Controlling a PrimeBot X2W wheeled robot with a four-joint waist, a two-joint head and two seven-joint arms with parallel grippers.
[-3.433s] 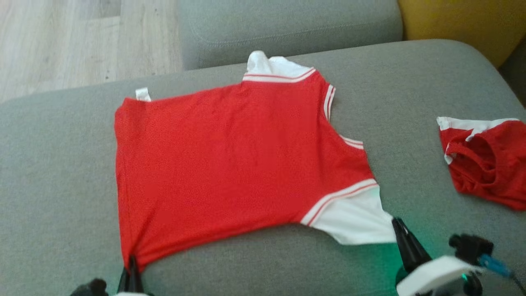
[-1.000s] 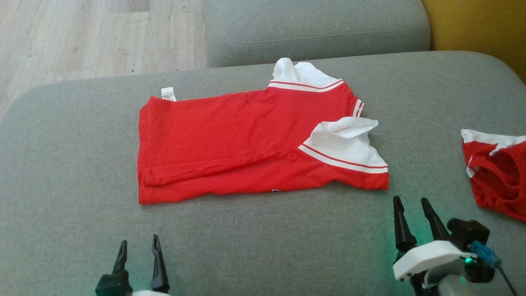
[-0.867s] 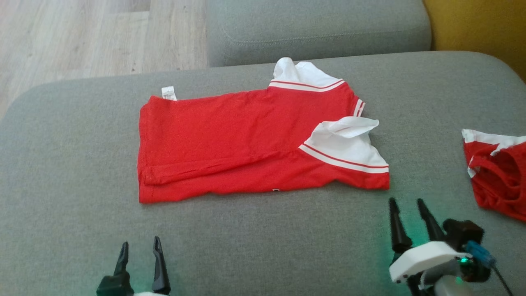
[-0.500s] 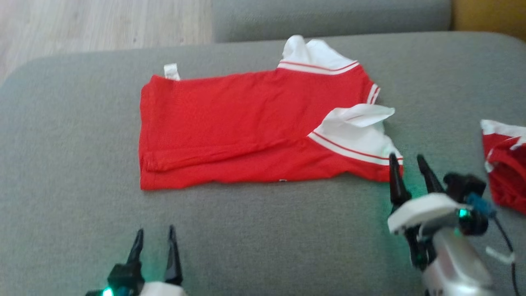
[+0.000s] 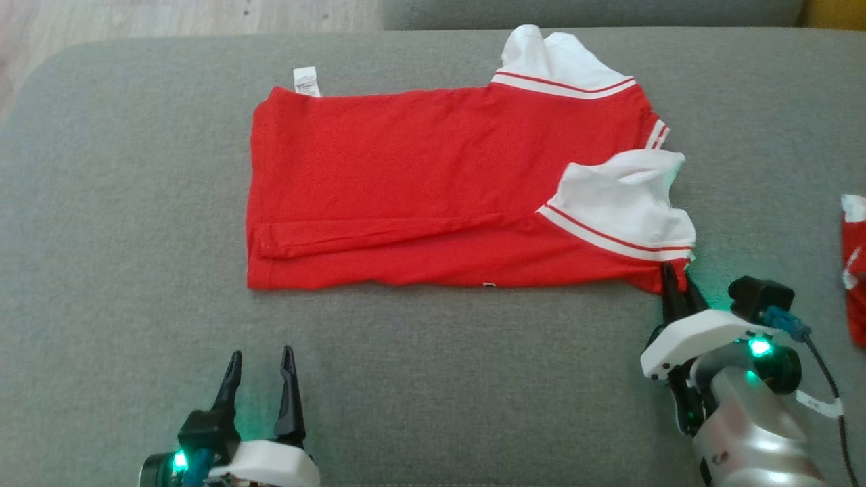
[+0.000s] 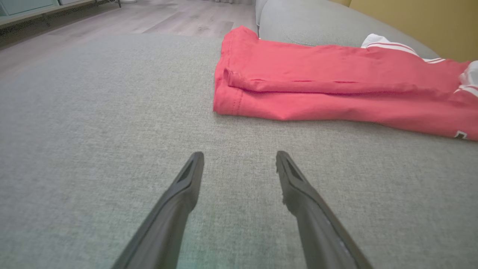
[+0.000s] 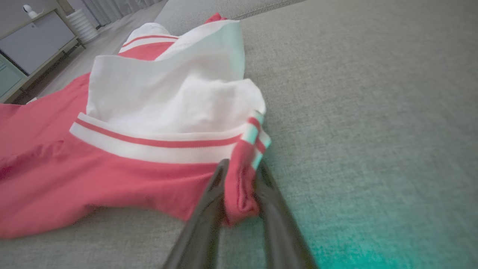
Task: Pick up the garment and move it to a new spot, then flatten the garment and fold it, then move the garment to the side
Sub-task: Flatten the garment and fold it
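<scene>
R hand (image 7: 242,165), wrist cam: two dark fingers close together w/ a bunched red corner of the garment (image 7: 112,179) pinched between them, fabric touching both. In the head cam this hand sits at lower right, fingertips on the garment's near right corner, just below a white sleeve (image 5: 622,196) w/ a red-and-white striped band. A green light glows on the wrist & tints the cushion beside it.

From that corner the garment, a red shirt, stretches left across the grey sofa cushion (image 5: 101,270). It lies folded lengthwise, a long fold edge running along its near side. A second white sleeve (image 5: 548,54) pokes out at the far right; a small white label (image 5: 306,81) sticks out at the far left corner.

L hand (image 5: 262,353), lower left: fingers spread wide, nothing between them, over bare cushion, near the garment's near left corner but apart from it.

Another red-and-white cloth (image 5: 854,270) lies at the head view's right edge, well apart from the garment. Pale wood floor (image 5: 135,17) shows past the cushion.
</scene>
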